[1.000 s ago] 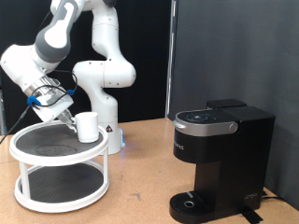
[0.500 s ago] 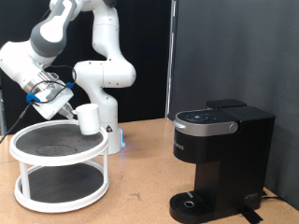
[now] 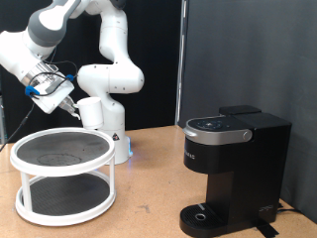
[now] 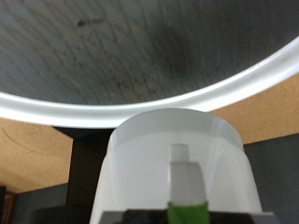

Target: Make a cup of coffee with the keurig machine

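Wooden tabletop (image 3: pixel 149 188) carrying a two-tier white stand (image 3: pixel 63 178) at left, keurig machine (image 3: pixel 234 171) at right. Gripper (image 3: pixel 71 109) hanging above the stand, jaws clamping the cup (image 3: pixel 92 111) aloft.

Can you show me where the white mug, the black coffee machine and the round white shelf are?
White ceramic mug (image 3: pixel 91 111), exterior view, its side.
Boxy black coffee machine (image 3: pixel 234 164), exterior view, front body.
Round white two-tier shelf (image 3: pixel 61 165), exterior view, top rim.

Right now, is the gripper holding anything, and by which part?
Yes. The gripper holds the plain white cylindrical ceramic cup, lifted above the white two-tier round shelf. The grip is at the cup's rim, one finger inside against the wall.
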Controlling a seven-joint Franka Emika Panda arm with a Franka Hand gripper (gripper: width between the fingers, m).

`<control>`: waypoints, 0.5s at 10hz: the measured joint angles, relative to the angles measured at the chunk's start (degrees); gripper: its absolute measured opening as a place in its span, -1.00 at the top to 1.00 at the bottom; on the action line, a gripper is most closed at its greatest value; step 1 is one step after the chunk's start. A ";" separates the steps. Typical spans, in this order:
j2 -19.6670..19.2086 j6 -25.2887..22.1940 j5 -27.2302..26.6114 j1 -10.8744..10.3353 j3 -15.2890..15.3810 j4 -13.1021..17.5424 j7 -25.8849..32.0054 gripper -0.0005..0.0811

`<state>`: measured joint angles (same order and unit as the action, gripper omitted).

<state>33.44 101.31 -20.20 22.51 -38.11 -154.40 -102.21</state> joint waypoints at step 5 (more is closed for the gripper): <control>-0.91 8.34 -9.02 -5.22 5.60 -1.44 -3.91 0.80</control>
<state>32.53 109.65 -29.21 17.29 -32.51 -155.84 -106.12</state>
